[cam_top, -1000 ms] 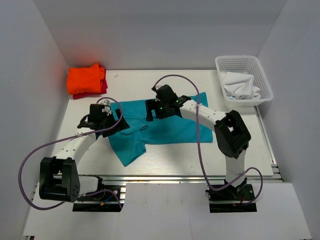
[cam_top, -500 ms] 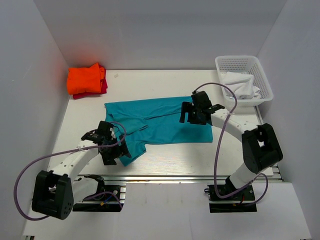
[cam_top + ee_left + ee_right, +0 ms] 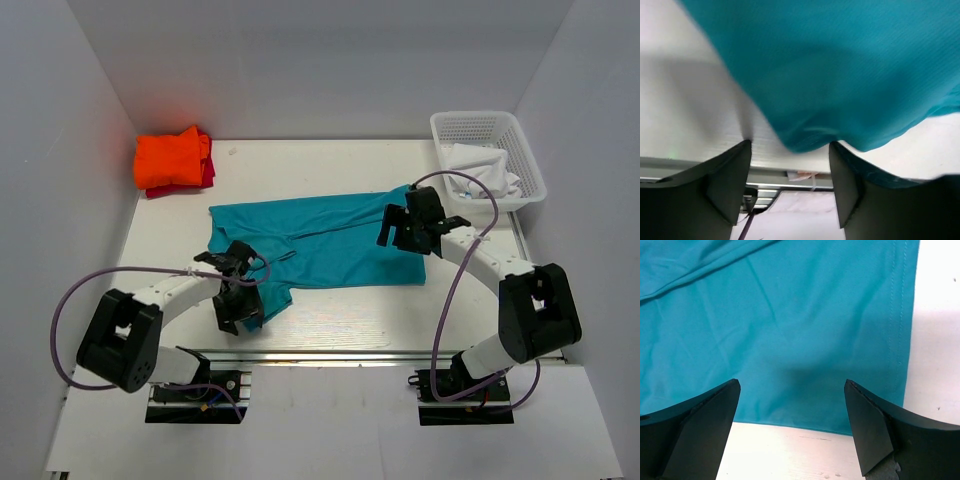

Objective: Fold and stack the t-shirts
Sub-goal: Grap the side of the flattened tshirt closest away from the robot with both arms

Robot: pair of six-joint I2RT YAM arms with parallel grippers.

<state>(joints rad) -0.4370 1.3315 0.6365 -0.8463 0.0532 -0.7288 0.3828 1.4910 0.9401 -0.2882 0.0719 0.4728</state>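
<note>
My left gripper [image 3: 790,147] stands wide open, nothing between its fingers. In the left wrist view, a rounded corner of the teal t-shirt [image 3: 840,65] lies at 12 o'clock from the gap, its edge reaching down almost level with my fingertips. The cloth spreads up and off toward 1 o'clock, with bare counter [image 3: 685,115] at 10 o'clock. I cannot tell whether the cloth touches my right-hand finger.

From above, this left gripper [image 3: 232,318] sits at the shirt's 7 o'clock tip, near the counter's front edge.

My right gripper [image 3: 791,385] is also spread wide and holds nothing. In its wrist view the teal t-shirt [image 3: 790,315] fills everything from 9 to 1 o'clock. Its lower edge runs just below my fingertips, and its stitched hem runs down the 3 o'clock side beside white counter [image 3: 935,340].

From above, the right gripper [image 3: 395,228] hovers over the 3 o'clock end of the teal t-shirt [image 3: 330,235], which lies spread across the middle of the counter [image 3: 350,165].

At 10 o'clock, well apart from both grippers, the folded orange t-shirt [image 3: 172,157] rests on the red t-shirt [image 3: 207,175]. At 2 o'clock a white basket [image 3: 487,125] holds crumpled white cloth [image 3: 480,172].
</note>
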